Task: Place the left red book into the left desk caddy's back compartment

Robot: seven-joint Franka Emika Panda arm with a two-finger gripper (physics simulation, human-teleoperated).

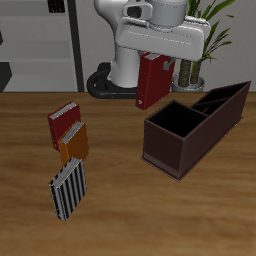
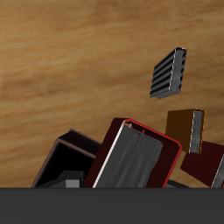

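Three books left on the desk [image 1: 120, 215], grouped well apart from the left desk caddy [image 1: 190, 125]: darker-red book [image 1: 63, 123] farthest back, orange-brown book [image 1: 75, 143] just in front of it and touching or nearly so, striped book [image 1: 68, 188] nearest the front edge. All three standing on edge, slightly tilted. In the wrist view: striped book [image 2: 169, 73] over bare wood, orange-brown book [image 2: 187, 129] closer to the held item.

Left red book [image 1: 150, 80] raised clear of the desk, held beneath the end effector [image 1: 156, 55], behind the caddy toward the robot base. Long axis close to vertical, slightly tilted; red cover facing the exterior camera. In the wrist view, left red book [image 2: 133, 157] seen from above with page edges showing between red covers.

End effector closed on the book's upper end; fingers themselves largely hidden.

Caddy lying diagonally, open top up; large square section nearer the front edge, back compartment [image 1: 222, 100] with slanted walls farther back. Nothing visible between book and caddy.
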